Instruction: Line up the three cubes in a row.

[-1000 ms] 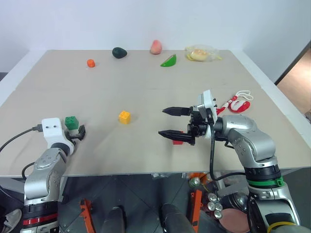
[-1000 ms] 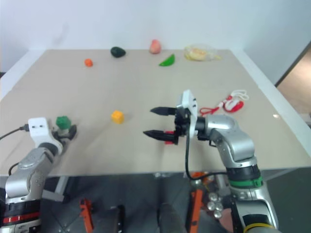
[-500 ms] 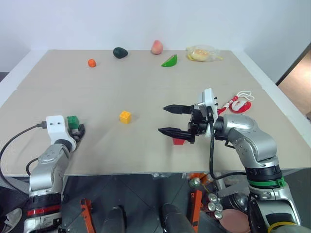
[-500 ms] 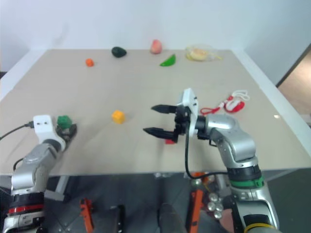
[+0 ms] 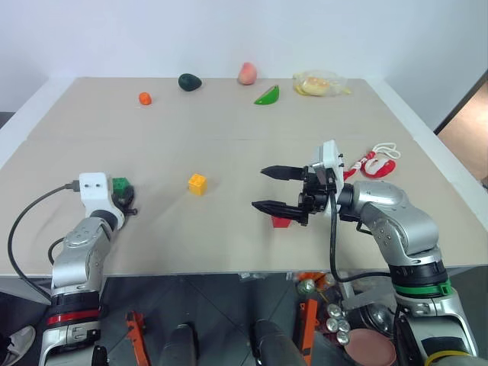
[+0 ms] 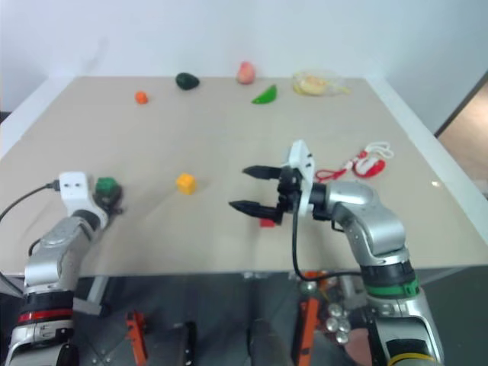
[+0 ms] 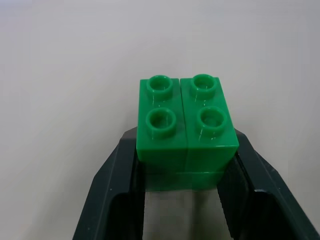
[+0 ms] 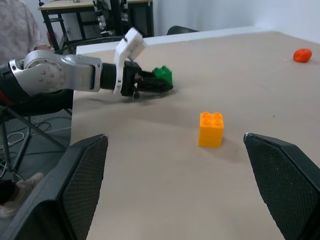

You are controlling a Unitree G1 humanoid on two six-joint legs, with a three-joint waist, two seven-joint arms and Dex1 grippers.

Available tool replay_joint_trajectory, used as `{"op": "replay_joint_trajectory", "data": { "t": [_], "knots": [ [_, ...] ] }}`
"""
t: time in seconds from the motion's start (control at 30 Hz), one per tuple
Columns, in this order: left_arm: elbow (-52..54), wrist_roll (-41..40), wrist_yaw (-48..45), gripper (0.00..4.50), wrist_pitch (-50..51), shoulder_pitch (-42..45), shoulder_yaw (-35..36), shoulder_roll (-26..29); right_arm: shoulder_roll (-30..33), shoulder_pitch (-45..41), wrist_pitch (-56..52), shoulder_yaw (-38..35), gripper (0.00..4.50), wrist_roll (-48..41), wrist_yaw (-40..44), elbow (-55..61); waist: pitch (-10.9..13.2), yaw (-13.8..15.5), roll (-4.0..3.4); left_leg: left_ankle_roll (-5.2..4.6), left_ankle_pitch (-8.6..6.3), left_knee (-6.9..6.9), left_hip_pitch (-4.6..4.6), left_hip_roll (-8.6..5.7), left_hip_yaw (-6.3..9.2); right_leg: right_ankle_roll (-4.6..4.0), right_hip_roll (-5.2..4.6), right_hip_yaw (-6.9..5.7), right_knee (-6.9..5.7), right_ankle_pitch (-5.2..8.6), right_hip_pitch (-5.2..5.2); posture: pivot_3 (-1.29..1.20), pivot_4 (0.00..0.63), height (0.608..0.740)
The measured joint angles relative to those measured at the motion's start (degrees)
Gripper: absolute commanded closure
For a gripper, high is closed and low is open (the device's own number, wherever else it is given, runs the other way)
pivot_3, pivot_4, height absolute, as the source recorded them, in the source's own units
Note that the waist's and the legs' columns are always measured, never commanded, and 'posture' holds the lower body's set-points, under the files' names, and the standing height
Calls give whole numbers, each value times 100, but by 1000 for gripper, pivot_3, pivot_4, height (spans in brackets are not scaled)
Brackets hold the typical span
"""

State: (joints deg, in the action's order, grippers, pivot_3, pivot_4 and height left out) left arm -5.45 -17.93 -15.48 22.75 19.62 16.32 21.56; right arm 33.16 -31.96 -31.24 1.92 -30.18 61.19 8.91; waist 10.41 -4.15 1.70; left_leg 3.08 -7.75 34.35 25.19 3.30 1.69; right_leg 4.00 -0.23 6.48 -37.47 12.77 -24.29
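We find the green cube upright, its four round studs facing up, pinched on two opposite side walls by the left gripper, whose black fingers are pressed against it near the table's left edge. It is roughly as wide as long, so we record no long axis. The yellow cube stands studs-up in the middle of the table, well apart from the green one, with bare tan surface all around it. The red cube lies near the front edge, partly hidden under the right gripper, whose fingers are spread wide and hold nothing. All three cubes are glossy moulded plastic; the tabletop is smooth and matte. Along the far edge sit a small orange ball and other toys, well clear.
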Motion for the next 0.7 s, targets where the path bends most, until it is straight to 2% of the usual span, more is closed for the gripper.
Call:
{"op": "replay_joint_trajectory", "data": {
  "t": [0.3, 0.5, 0.7],
  "knots": [
    [-47, -930, -2873, 3163, -877, 651, -159, 700, 403, 339, -123, -440, 0, -238, -60, 111, 1, -5, 0, 1, -1, -2, 1, 0, -2, -1, -2, 0, 3, 5, -2, 0, 150, 740],
    [-150, -1140, -4776, 3163, -901, 1094, -1090, 834, 670, 1049, -403, -804, 0, -584, -227, 646, 1, 25, 0, 2, -2, -1, 7, -2, 0, 4, -3, 1, 3, 13, 0, 0, 150, 740],
    [-868, -880, -5910, 3163, -1306, 1559, -1867, 640, 1172, 2345, -461, -1168, 0, -771, -16, 1126, 1, 27, 0, 0, -3, 1, 3, -5, -1, 4, -4, 3, 3, 15, 1, 0, 150, 740]
  ]
}}
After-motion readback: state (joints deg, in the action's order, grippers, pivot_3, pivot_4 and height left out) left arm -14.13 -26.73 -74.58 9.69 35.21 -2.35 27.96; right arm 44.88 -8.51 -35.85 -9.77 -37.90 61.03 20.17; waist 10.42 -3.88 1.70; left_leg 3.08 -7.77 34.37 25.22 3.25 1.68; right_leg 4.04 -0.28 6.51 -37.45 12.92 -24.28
